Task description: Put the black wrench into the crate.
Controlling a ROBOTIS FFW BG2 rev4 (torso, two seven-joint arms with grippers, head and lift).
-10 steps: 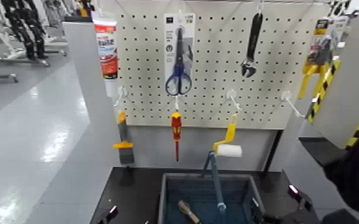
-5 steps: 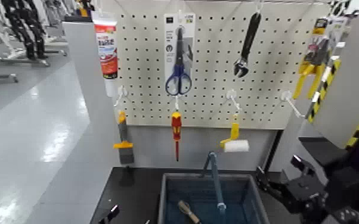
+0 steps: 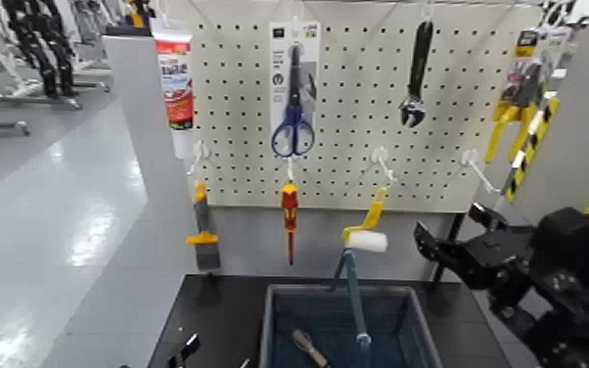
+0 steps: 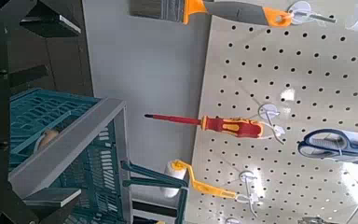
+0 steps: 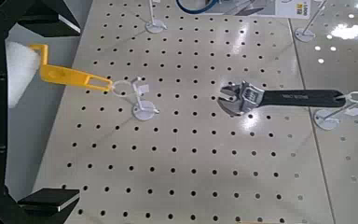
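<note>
Right gripper [image 3: 452, 251] is raised at the robot's right side, below and to the right of the pegboard [image 3: 357, 157], its dark fingers spread apart with nothing between them; in the right wrist view the two finger ends frame the board with open space between. Left gripper [image 3: 189, 349] sits low at the near edge of the table, beside the crate, idle; its wrist view shows the fingers apart and empty. The black wrench [image 3: 415, 71] hangs upright on a hook near the top of the pegboard, jaw end down, well above the right gripper and well apart from it. In the right wrist view the black wrench [image 5: 280, 97] lies across the frame, hook through the handle end. It looks like stiff, smooth metal, likely heavy for its slimness, so slippery under the pads and apt to swing on its hook when touched. Best hold, by my reckoning: across the middle of the flat handle, clear of the jaw head, then lift it off the hook. The crate [image 3: 281, 296] stands on the dark table straight below the board, blue handle bar upright across its middle, a small tool already inside.
</note>
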